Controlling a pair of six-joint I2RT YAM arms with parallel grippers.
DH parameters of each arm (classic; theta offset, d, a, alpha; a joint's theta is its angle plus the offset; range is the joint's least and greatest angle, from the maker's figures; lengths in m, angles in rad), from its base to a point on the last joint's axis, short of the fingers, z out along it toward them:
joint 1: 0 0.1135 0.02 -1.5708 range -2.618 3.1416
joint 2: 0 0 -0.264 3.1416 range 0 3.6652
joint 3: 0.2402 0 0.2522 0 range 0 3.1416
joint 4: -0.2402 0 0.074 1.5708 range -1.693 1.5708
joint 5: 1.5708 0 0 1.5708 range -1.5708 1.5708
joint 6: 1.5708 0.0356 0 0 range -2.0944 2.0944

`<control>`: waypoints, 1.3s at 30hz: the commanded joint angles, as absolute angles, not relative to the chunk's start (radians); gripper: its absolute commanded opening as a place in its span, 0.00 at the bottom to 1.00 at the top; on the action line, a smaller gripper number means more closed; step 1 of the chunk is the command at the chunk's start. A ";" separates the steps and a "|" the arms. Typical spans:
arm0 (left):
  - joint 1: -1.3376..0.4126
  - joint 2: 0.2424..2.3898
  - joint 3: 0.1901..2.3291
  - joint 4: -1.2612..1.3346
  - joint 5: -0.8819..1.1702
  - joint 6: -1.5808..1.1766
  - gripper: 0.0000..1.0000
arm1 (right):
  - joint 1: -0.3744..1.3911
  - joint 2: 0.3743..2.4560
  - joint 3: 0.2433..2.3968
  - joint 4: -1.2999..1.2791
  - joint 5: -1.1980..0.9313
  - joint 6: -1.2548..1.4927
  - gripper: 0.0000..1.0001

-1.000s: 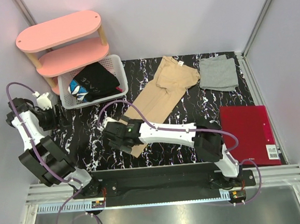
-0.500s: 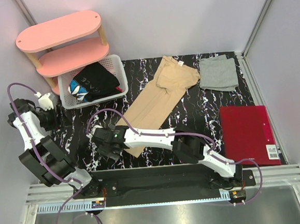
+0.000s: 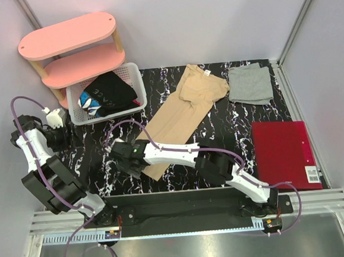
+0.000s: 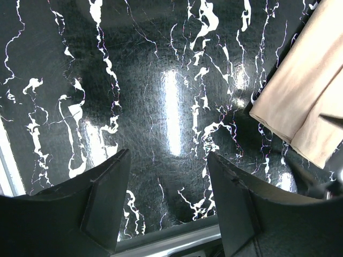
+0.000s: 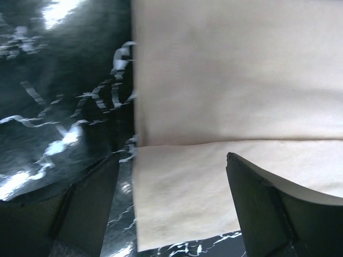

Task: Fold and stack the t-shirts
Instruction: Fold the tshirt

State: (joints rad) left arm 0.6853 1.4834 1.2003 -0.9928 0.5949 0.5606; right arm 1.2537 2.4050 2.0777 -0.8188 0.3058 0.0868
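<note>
Tan t-shirt: lies flat on the surface, folded to a narrow strip. Its long axis runs diagonally, the collar end toward the far right and the hem toward the near left. The cloth is soft, matte and plain, with a stitched hem.

Grey t-shirt: folded to a rough square at the far right, well apart from the tan one.

Right hand: fingers apart, straddling the hem's near-left corner. Contact with the cloth cannot be told.

Left hand: fingers apart over bare surface at the far left, holding nothing.

Surface: glossy black with white veining.

Also present: 1 stiff red folder, 1 white slatted basket of dark clothes, 1 pink 2-tier shelf and pale walls.
</note>
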 commanded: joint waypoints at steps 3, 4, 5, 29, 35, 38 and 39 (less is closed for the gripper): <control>0.687 1.450 1.198 -0.971 0.606 0.581 0.64 | 1.190 2.418 2.046 -0.799 0.339 0.109 0.88; 0.687 1.447 1.200 -0.969 0.604 0.583 0.64 | 1.189 2.424 2.046 -0.795 0.330 0.106 0.87; 0.686 1.448 1.200 -0.971 0.606 0.583 0.64 | 1.187 2.428 2.052 -0.793 0.324 0.110 0.86; 0.687 1.448 1.203 -0.971 0.597 0.607 0.64 | 1.210 2.491 2.010 -0.796 0.167 0.186 0.47; 0.687 1.442 1.198 -0.974 0.583 0.617 0.64 | 1.174 2.496 1.968 -0.793 0.170 0.187 0.36; 0.687 1.440 1.197 -0.974 0.588 0.618 0.64 | 1.161 2.510 1.951 -0.787 0.167 0.187 0.29; 0.687 1.440 1.193 -0.974 0.589 0.618 0.64 | 1.158 2.516 1.950 -0.784 0.169 0.189 0.26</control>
State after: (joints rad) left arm 0.6853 1.4799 1.2003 -0.9932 0.5907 0.5987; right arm 1.1915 2.4084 2.0300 -0.7254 0.1654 0.1837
